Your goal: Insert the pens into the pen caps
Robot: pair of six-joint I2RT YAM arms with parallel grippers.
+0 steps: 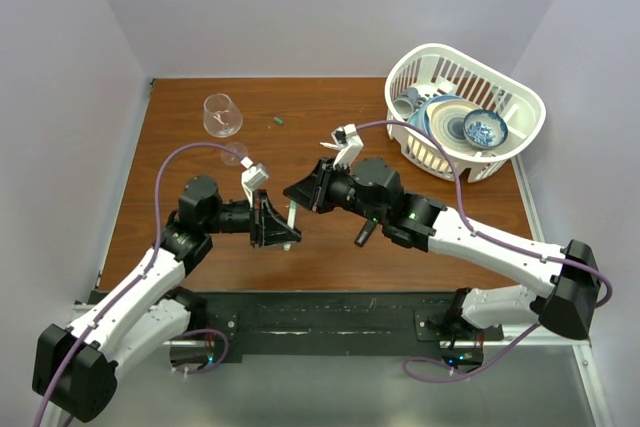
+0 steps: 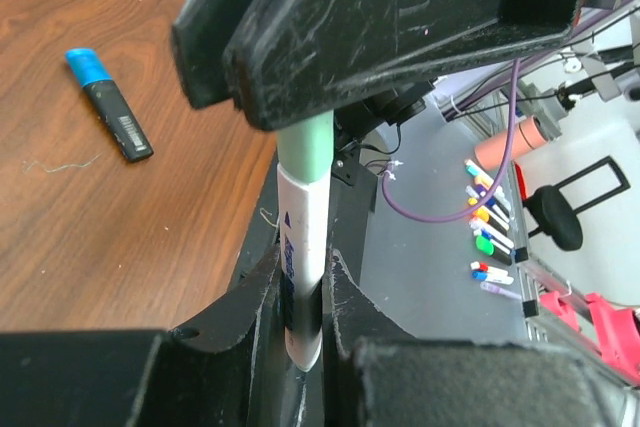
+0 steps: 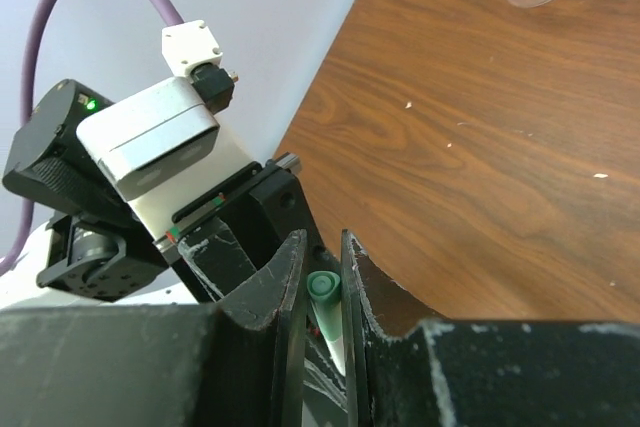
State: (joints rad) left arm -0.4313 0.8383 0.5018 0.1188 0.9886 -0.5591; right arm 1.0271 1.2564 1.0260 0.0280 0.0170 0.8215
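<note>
Bright, even, diffuse light from overhead. Top view is sharp, with only faint soft shadows under the arms on the table and small glints on the glass, far left. In the wrist views, the fingers nearest the lens are dark and blurred. White pen crisp; green cap slightly soft.

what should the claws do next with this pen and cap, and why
Probably push the right claw toward the left claw, along the white pen that the left one grips: the green cap pinched in the right claw already sits on the pen's tip, but full seating is unclear.
</note>
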